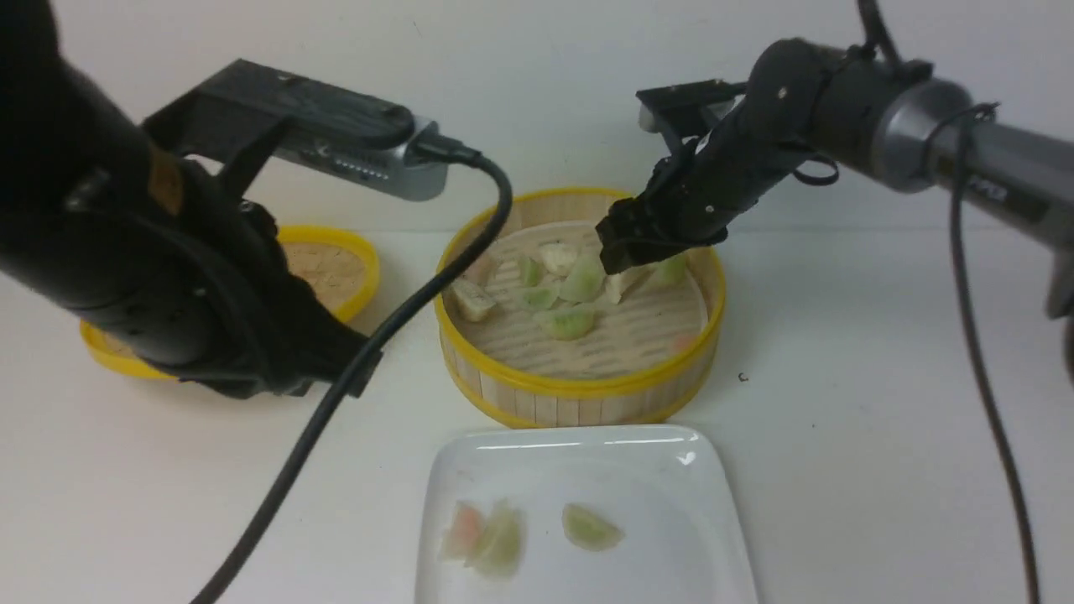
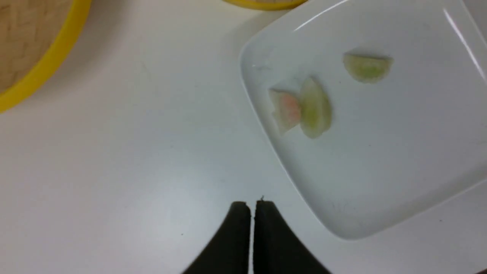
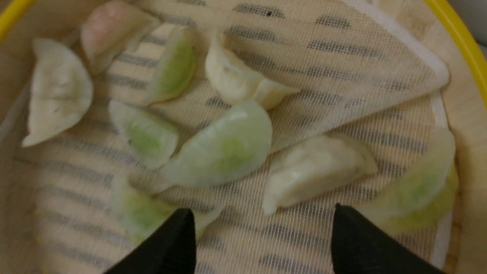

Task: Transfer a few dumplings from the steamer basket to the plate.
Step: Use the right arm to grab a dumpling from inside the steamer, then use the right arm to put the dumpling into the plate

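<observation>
Arms matte black. Left arm [image 1: 126, 260]: silver-grey camera box [image 1: 361, 155] at 12 o'clock, thick black cable [image 1: 403, 315] trailing toward 7 o'clock. Right arm [image 1: 789, 126]: silver collar [image 1: 902, 138], thin cable [image 1: 977, 335]; right pincer [image 3: 262, 209] wedge-tipped.

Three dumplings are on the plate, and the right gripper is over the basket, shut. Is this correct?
Not quite: the right gripper is open, as the right wrist view shows. Three dumplings are on the plate, and it is over the basket.

Nothing is legible anywhere; a pale marking on the right arm [image 1: 982, 191] is too blurred to read.
</observation>
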You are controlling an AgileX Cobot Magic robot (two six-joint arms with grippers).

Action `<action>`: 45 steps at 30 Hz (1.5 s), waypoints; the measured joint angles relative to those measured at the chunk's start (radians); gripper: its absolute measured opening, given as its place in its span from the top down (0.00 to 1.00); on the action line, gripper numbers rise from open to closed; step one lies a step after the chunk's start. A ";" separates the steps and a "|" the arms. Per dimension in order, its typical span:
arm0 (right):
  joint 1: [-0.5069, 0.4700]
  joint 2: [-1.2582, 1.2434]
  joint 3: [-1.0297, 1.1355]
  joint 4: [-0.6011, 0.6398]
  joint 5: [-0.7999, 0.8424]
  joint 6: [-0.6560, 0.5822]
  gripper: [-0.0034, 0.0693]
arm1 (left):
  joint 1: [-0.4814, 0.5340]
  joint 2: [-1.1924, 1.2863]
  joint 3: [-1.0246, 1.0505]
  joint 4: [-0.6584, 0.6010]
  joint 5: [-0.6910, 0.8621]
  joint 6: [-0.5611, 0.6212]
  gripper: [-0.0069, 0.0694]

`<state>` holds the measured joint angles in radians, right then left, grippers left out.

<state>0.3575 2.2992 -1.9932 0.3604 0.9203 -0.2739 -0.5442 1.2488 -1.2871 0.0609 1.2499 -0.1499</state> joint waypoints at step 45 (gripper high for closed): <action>0.114 -0.539 0.512 -0.058 0.251 0.047 0.40 | 0.000 -0.059 0.008 0.146 0.002 -0.030 0.92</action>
<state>0.4710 1.7603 -1.4813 0.3027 1.1712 -0.2266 -0.5442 1.1899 -1.2791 0.2069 1.2522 -0.1803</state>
